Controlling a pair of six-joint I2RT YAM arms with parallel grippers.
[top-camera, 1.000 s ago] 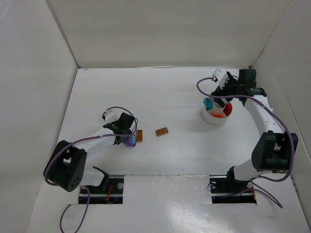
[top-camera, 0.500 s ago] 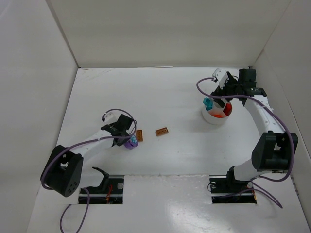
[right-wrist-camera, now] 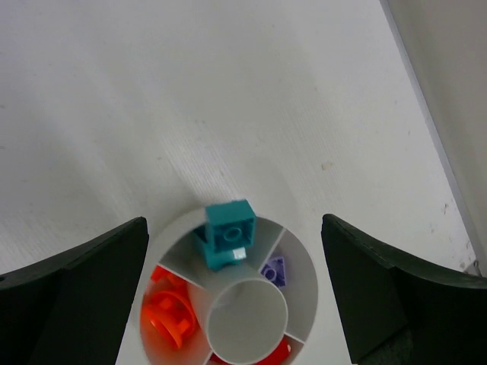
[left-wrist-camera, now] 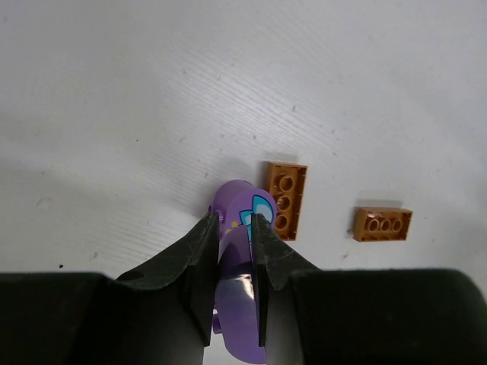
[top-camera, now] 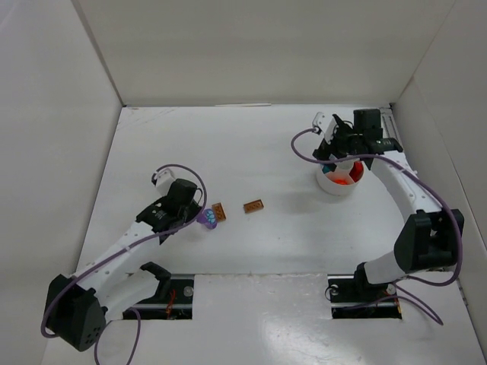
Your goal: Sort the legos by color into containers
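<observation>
My left gripper (left-wrist-camera: 234, 228) is shut on a purple rounded piece (left-wrist-camera: 237, 262) low over the table, left of centre in the top view (top-camera: 205, 219). Two brown bricks lie just right of it (left-wrist-camera: 286, 199) (left-wrist-camera: 381, 223), also in the top view (top-camera: 220, 212) (top-camera: 253, 205). My right gripper (right-wrist-camera: 234, 224) is open and empty above the round white bowl (right-wrist-camera: 247, 323), which has compartments. A teal brick (right-wrist-camera: 228, 232) leans in one, a small purple brick (right-wrist-camera: 274, 270) lies in another, and orange bits (right-wrist-camera: 169, 313) and a red piece (right-wrist-camera: 278, 353) in others.
The bowl (top-camera: 339, 182) stands near the right wall of the white enclosure, with my right gripper (top-camera: 332, 152) at its far left rim. White walls close the table on the left, back and right. Both arm bases sit at the near edge.
The right gripper has moved left over the bowl, and the teal brick now sits free in a compartment. The left arm has risen; its gripper now holds the purple piece.
</observation>
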